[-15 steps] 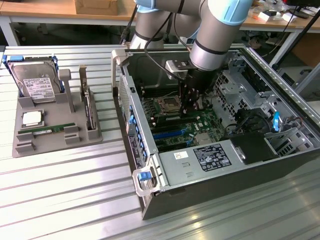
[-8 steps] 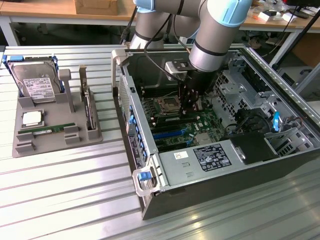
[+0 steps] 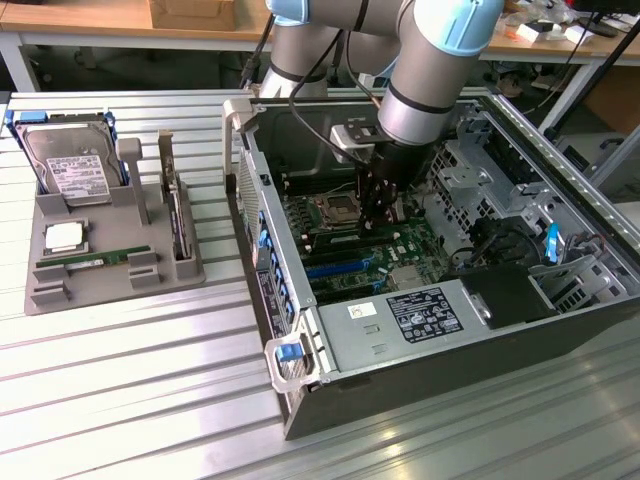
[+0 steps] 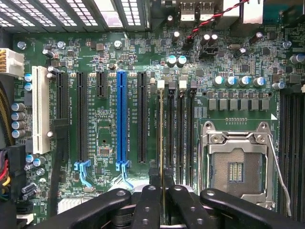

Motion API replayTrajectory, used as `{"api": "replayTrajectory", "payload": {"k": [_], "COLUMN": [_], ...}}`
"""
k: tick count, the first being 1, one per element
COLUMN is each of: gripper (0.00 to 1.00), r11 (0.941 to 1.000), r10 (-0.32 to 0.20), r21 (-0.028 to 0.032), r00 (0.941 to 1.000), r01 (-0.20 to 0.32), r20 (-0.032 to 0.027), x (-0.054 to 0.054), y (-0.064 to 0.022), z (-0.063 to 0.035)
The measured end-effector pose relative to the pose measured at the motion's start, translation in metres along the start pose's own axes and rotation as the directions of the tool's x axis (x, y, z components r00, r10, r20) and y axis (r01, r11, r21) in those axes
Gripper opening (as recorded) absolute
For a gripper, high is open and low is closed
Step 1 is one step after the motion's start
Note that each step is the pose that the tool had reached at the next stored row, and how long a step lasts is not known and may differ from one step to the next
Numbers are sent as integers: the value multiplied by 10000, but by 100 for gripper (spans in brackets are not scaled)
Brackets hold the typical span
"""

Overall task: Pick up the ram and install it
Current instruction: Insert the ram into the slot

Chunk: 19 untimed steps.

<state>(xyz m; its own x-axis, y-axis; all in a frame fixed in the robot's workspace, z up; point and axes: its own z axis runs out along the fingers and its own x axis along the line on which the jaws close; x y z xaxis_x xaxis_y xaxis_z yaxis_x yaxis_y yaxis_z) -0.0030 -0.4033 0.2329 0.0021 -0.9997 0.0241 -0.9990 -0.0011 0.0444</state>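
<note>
Tool (image 4: 162, 188) fingers (image 4: 148, 202), black and closest to the wrist camera, are clenched on the ram (image 4: 161, 143). The ram appears edge-on as a thin strip. It lines up with the white-latched memory slot nearest the long black expansion slots, between the blue expansion slot (image 4: 121, 119) and the open CPU socket (image 4: 236, 167). Whether the stick is seated or just above the slot cannot be told.

From the exterior view, the arm reaches down into the open computer case (image 3: 270, 290), with the tool (image 3: 378, 215) low over the green motherboard (image 3: 340, 245).

The case lies on its side on a tabletop (image 3: 150, 390) of ribbed aluminium slats, bare metal with a bright sheen. On the exterior view's left, well apart from the tool, a grey fixture tray (image 3: 110, 285) sits on the same surface. It holds a hard drive (image 3: 68, 165) propped at the back, a square CPU chip (image 3: 63, 237), and a green memory stick (image 3: 95, 262) lying flat.

Behind the slatted surface stands a wooden workbench (image 3: 80, 20), with cables and small items on its far end.
</note>
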Motion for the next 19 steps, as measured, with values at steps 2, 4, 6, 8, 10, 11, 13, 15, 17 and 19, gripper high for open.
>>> {"api": "replayTrajectory", "payload": {"k": [2,4,6,8,10,11,13,15,17,19], "gripper": [13,13,13,20,27,27,27,12,11,11], "r11": [10000,10000,10000,10000,10000,10000,10000,10000,10000,9998], "r10": [-8,-8,-8,-9,-9,-10,-9,-10,-10,-13], "r21": [1,0,0,0,0,0,0,1,-53,-177], "r00": [10000,10000,10000,10000,10000,10000,10000,10000,10000,10000], "r01": [8,8,8,9,9,10,9,10,10,13], "r20": [4,0,0,2,0,0,-1,2,0,-4], "x": [-1,0,-1,-1,0,0,-2,-3,0,1], "y": [-1,-1,-1,-1,0,2,3,5,-97,-296], "z": [8,19,19,20,3,-55,-86,-116,-121,-125]}}
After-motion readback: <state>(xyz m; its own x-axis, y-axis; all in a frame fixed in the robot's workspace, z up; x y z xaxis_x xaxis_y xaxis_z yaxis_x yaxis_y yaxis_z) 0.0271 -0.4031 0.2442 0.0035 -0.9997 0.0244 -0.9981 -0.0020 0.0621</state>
